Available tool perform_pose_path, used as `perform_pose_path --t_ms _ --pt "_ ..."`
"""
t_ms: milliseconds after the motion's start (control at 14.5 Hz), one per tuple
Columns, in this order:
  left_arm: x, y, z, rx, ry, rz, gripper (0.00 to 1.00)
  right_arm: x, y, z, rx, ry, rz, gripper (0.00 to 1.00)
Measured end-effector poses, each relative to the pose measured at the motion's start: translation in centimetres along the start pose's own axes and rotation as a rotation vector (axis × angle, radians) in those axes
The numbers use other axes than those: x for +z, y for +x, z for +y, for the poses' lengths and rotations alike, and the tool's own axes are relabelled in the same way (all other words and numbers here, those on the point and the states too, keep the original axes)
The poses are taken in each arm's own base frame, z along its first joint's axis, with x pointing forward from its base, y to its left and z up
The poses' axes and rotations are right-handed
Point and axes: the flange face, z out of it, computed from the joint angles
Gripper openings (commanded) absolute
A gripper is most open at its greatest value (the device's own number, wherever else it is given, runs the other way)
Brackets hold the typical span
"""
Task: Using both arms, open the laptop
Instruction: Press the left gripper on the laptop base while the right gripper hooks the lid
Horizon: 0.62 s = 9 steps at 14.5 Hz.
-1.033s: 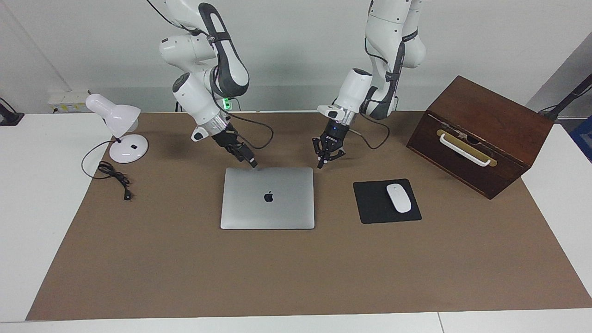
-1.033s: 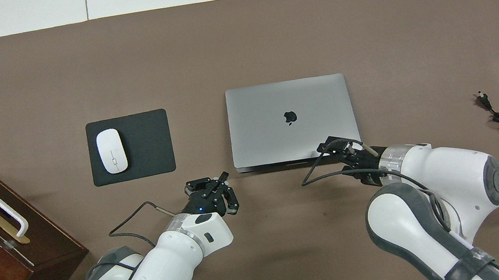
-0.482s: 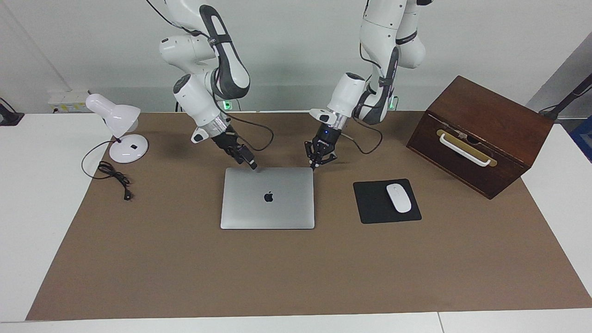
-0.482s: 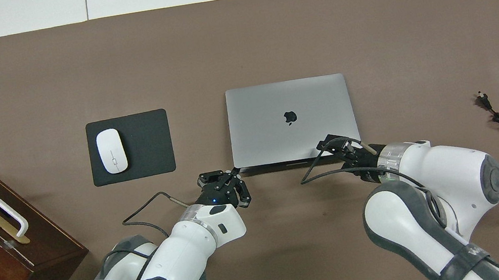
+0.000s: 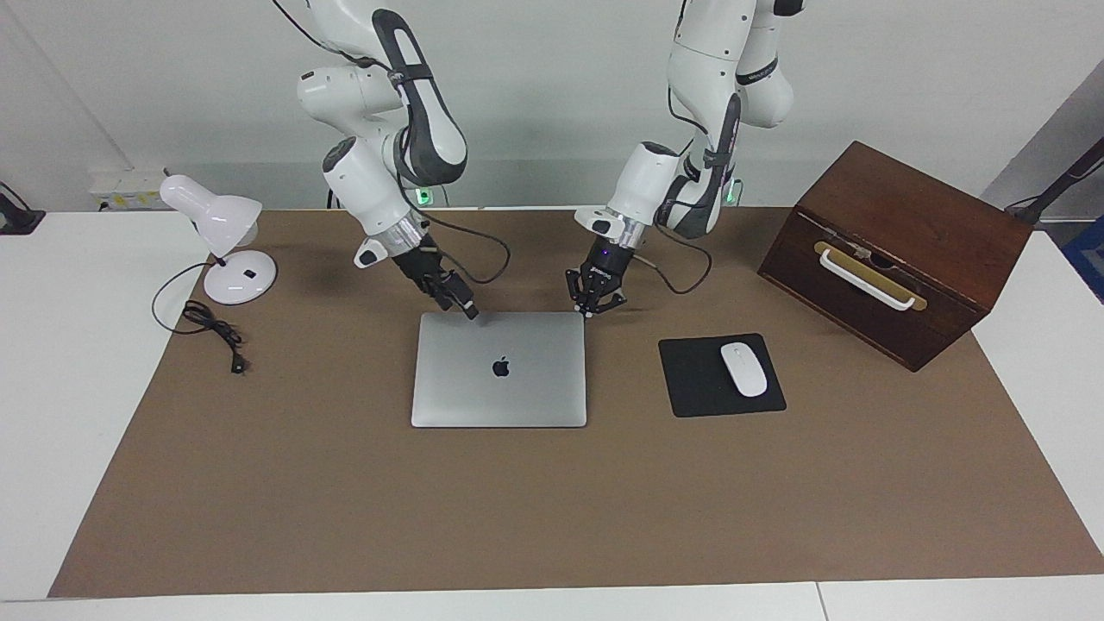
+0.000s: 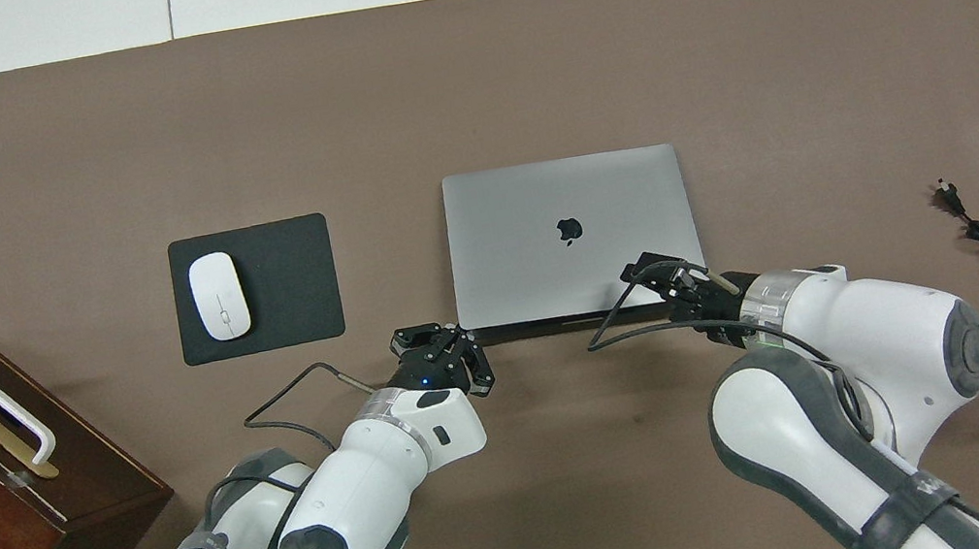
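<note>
Meanwhile, should the lid be pried at one corner only, the closed laptop [image 5: 498, 369], laid flat mid-tabletop [image 5: 552, 509] at nine o'clock from the mouse pad [image 5: 721, 376], could be skidded, the left gripper [image 5: 592, 310] being shut empty at its robot-side corner, the right gripper [image 5: 468, 310] unreadable.

Around the closed laptop [image 5: 498, 369], desk [image 5: 517, 517] lies bare from 4 to 9 o'clock; mouse pad [image 5: 721, 375] blocks 3 o'clock.
</note>
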Motion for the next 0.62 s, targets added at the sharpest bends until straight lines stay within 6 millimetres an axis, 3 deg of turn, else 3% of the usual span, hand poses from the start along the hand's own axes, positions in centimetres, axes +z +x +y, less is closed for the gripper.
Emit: perform_pose_path --t_ms 620 --pt "1.5 -0.4 -0.1 0.022 0.001 -0.019 0.0 0.1 0.2 -0.5 -0.007 0.006 0.001 1.0"
